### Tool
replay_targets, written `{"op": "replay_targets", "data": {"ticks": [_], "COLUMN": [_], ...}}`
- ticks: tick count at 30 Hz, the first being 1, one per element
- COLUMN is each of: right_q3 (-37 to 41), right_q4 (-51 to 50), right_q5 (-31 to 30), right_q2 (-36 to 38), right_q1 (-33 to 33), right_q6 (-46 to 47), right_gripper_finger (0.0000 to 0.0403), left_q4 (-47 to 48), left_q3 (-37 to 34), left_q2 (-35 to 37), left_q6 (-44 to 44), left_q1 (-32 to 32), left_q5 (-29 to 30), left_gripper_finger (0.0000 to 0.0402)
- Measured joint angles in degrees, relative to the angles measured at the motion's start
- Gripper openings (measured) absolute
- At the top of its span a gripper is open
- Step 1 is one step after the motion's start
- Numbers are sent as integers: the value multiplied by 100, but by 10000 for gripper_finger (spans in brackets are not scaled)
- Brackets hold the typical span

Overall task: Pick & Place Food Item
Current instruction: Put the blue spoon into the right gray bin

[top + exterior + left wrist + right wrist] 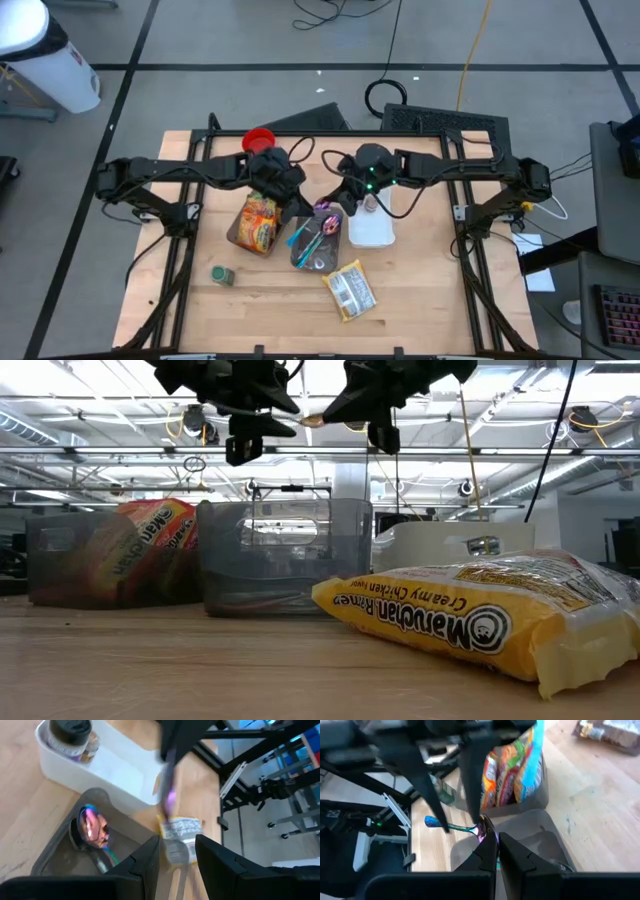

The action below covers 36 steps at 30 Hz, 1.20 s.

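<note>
The table (420, 300) holds a white tray (372, 232), a grey bin (312, 245) of cutlery and a bin with an orange noodle pack (258, 222). A yellow noodle pack (350, 291) lies near of centre, untouched. Left gripper (297, 205) hangs released over the bins. Right gripper (496, 851), above the grey bin, is clenched on an iridescent spoon (452, 826).

On my table (420, 300) three bins sit in a row. The left bin (233, 236) holds a noodle packet (258, 222), the middle bin (300, 255) holds cutlery (307, 235), and the right tub (372, 232) holds a jar (370, 204). In front of them lies a ramen pack (350, 291). A small can (222, 275) stands at front left, a cup (258, 139) behind the left bin.
</note>
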<state>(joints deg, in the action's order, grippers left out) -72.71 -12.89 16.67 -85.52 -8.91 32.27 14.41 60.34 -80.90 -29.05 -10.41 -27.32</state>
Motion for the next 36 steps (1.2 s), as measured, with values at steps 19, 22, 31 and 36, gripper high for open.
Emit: {"op": "replay_targets", "data": {"ticks": [19, 22, 31, 36], "right_q3": [0, 0, 0, 0], "right_q4": [182, 177, 155, 160], "right_q5": [-83, -69, -25, 22], "right_q2": [72, 72, 74, 74], "right_q1": [-57, -57, -52, -52], "right_q6": [-22, -47, -141, -162], "right_gripper_finger": [0, 0, 0, 11], "left_q4": [350, 351, 368, 357], "left_q3": [2, 2, 2, 2], "left_q2": [7, 7, -2, -2], "left_q6": [89, 78, 36, -1], "left_q1": [37, 35, 30, 32], "left_q5": [33, 33, -45, -50], "left_gripper_finger": [68, 20, 8, 8]}}
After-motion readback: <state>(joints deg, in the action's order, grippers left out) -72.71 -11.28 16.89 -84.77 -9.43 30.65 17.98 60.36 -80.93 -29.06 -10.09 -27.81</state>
